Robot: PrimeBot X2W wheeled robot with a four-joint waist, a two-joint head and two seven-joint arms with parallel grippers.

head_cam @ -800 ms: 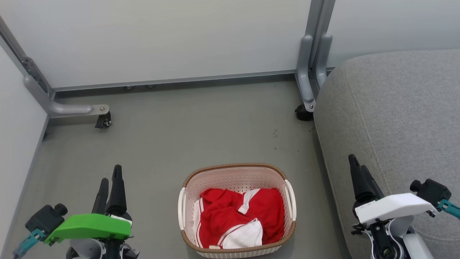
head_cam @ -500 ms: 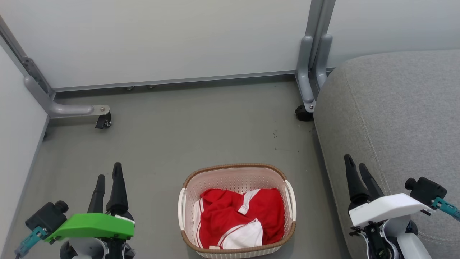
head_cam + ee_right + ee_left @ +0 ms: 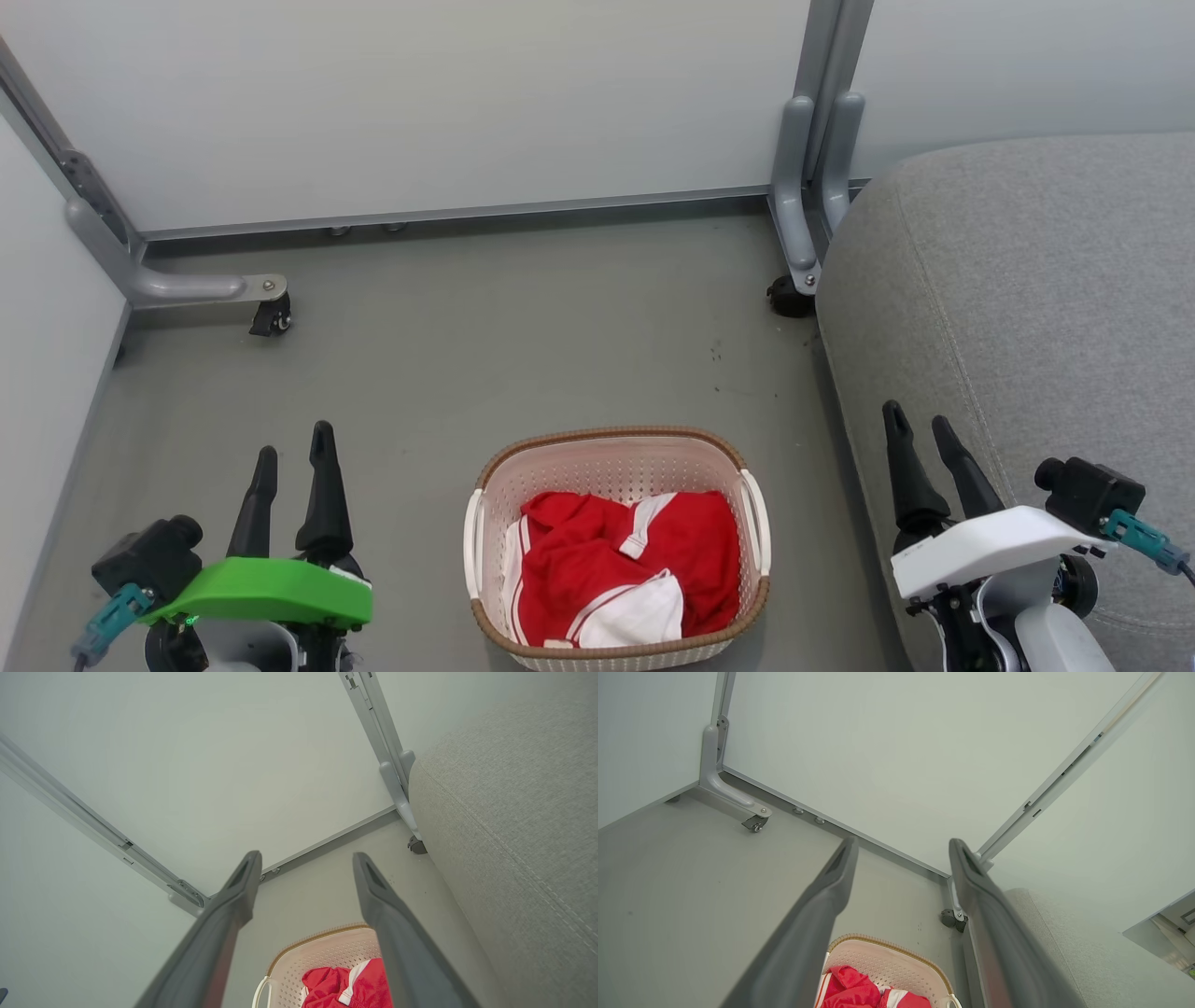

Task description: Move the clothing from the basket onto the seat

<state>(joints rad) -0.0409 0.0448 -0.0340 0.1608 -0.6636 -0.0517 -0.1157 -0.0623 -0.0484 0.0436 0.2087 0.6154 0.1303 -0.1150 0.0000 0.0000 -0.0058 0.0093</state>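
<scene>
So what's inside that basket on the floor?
The basket holds red clothing with white stripes and trim, crumpled in a heap. Its perforated back wall shows bare above the pile. The heap covers the bottom, so anything underneath cannot be seen.

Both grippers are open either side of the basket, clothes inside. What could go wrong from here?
The clothing lies bunched in one heap, so a pinch may catch just a fold that slips.
Reaching down, the left gripper or right gripper might snag the perforated basket and drag it.
The right gripper hangs close to the seat edge and may brush it.
</scene>
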